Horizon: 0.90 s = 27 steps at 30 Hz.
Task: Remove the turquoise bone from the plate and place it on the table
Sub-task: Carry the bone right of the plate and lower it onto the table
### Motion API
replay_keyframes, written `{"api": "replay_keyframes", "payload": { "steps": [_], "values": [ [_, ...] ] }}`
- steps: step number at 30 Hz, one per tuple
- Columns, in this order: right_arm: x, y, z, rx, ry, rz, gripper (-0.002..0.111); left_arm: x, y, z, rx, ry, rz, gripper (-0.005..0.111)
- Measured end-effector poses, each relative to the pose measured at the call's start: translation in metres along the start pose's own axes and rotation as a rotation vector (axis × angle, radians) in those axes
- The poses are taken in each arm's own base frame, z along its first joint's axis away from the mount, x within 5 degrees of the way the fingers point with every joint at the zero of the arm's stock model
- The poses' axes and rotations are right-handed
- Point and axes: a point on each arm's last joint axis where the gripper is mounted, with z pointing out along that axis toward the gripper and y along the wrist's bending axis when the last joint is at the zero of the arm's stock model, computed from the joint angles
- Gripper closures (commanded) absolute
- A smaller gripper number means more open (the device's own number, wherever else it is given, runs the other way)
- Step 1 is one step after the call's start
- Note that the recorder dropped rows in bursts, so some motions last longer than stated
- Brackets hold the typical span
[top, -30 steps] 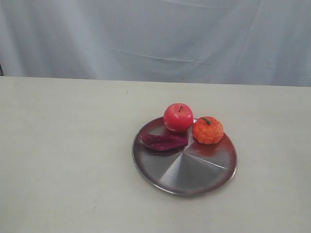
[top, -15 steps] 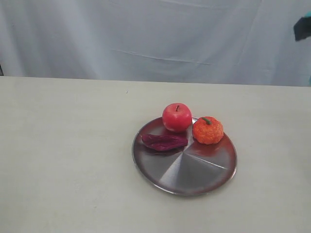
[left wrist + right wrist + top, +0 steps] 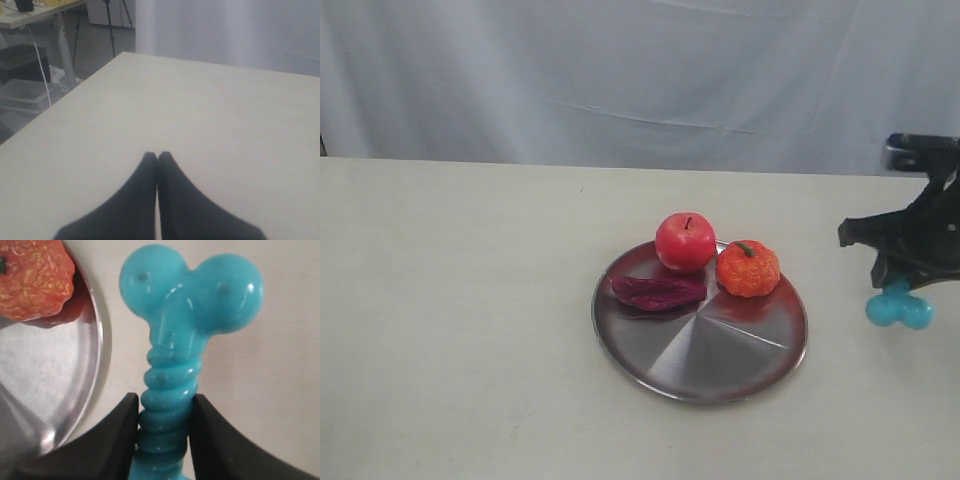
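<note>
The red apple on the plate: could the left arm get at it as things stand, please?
Probably yes: the apple stands uncovered at the plate's rim, and the right pincer is off to the right. The left pincer is shut and would need opening.

text: none legible; labels: none; brands: none; numbers: none; signs: none in any view

The exterior camera views the table (image 3: 470, 330) from high in front, while the right wrist camera, close overhead, shares the plate (image 3: 720, 350) rim at three o'clock.
</note>
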Motion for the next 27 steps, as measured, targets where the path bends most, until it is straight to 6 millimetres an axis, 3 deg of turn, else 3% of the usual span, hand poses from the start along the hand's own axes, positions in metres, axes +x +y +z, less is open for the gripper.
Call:
{"api": "replay_keyframes", "payload": {
  "steps": [8, 17, 20, 24, 27],
  "values": [
    [0.005, 0.000, 0.065, 0.002, 0.119, 0.013, 0.109, 0.000, 0.000, 0.000, 0.000, 0.000, 0.000, 0.107],
    [0.007, 0.004, 0.076, -0.046, 0.137, -0.005, 0.107, 0.000, 0.000, 0.000, 0.000, 0.000, 0.000, 0.107],
    [0.007, 0.004, 0.076, -0.049, 0.140, -0.008, 0.090, 0.000, 0.000, 0.000, 0.000, 0.000, 0.000, 0.107],
    [0.008, 0.004, 0.076, -0.051, 0.151, -0.007, 0.054, 0.000, 0.000, 0.000, 0.000, 0.000, 0.000, 0.107],
    [0.009, 0.005, 0.075, -0.056, 0.165, -0.001, 0.053, 0.000, 0.000, 0.000, 0.000, 0.000, 0.000, 0.107]
  ]
}}
